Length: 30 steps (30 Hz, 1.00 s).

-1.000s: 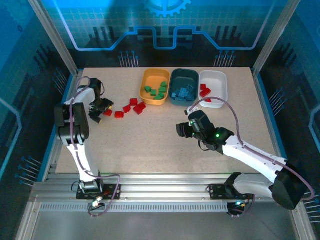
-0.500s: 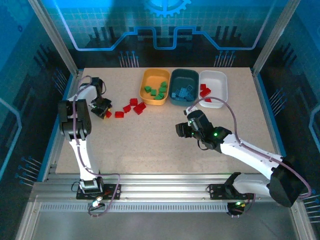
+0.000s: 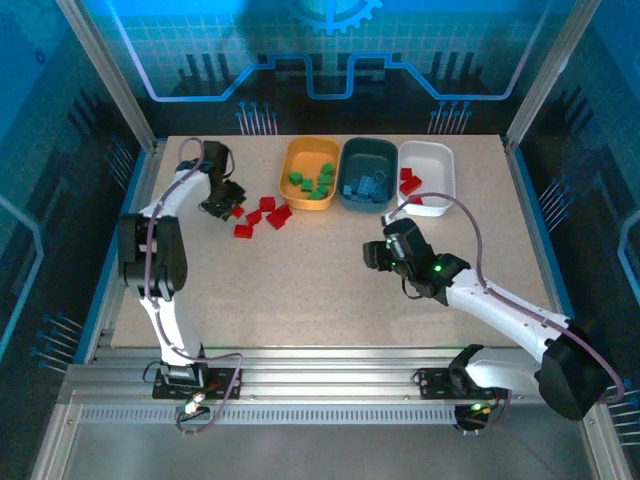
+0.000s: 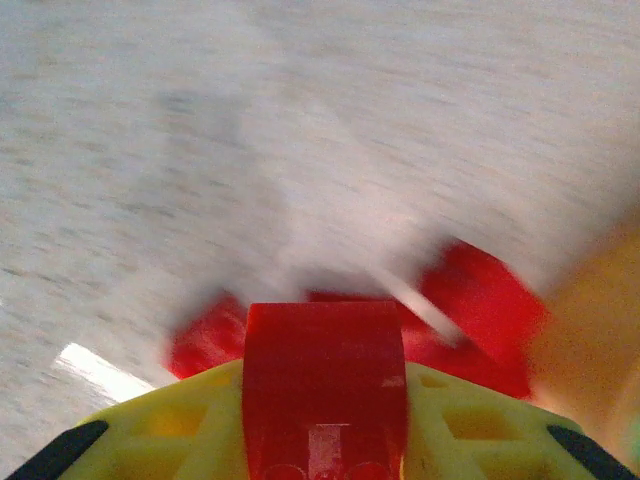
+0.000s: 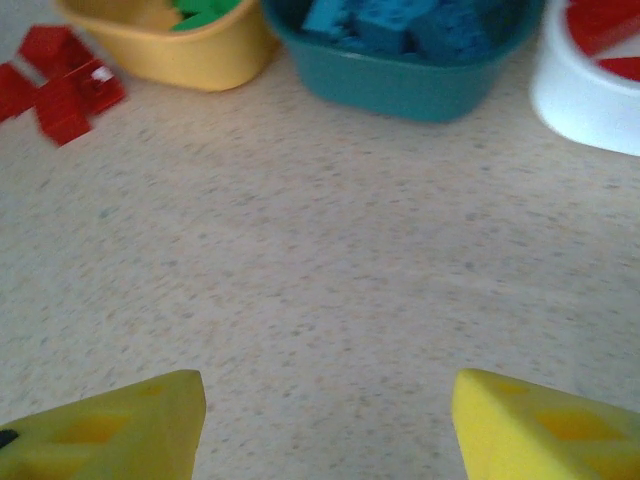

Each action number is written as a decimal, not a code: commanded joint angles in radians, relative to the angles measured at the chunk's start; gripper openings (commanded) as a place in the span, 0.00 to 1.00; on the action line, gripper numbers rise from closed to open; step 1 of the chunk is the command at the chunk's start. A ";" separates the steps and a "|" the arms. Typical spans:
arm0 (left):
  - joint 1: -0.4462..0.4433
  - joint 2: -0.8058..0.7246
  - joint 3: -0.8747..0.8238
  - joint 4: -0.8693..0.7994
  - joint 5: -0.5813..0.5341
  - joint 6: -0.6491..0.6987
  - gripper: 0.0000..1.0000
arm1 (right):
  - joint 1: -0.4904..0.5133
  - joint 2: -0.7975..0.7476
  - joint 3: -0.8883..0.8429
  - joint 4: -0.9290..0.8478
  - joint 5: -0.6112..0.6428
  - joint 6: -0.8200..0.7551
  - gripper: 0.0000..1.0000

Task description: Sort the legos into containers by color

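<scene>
top external view: a speckled table (image 3: 330, 290) has three bins in a row at its far edge. the orange-yellow bin (image 3: 305, 152) holds green bricks (image 3: 318, 182). the teal bin (image 3: 366, 152) beside it holds blue bricks (image 3: 366, 186). the white bin (image 3: 434, 160) at the right end holds a few red bricks (image 3: 409, 182). loose red bricks (image 3: 266, 213) lie on the table just left of the orange-yellow bin, with the left gripper (image 3: 228, 200) at the cluster's left end. the right gripper (image 3: 372, 256) hangs over bare table nearer the arms. left wrist view: blurred, yellow fingers (image 4: 180, 420) clamped on one red brick (image 4: 325, 370). right wrist view: fingers (image 5: 120, 420) spread apart, nothing between them.
</scene>
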 commanded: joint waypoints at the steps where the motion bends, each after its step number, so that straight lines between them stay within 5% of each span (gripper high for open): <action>1: -0.118 -0.045 0.073 0.052 0.055 0.063 0.35 | -0.081 -0.067 -0.041 -0.021 0.019 0.086 0.67; 9: -0.367 0.231 0.487 0.069 0.252 0.136 0.33 | -0.215 -0.175 -0.101 -0.041 -0.009 0.145 0.67; 18: -0.500 0.539 0.790 0.387 0.520 0.084 0.35 | -0.346 -0.316 -0.136 -0.091 -0.049 0.196 0.68; 30: -0.556 0.852 1.079 0.623 0.504 -0.068 0.39 | -0.465 -0.388 -0.175 -0.110 -0.118 0.210 0.68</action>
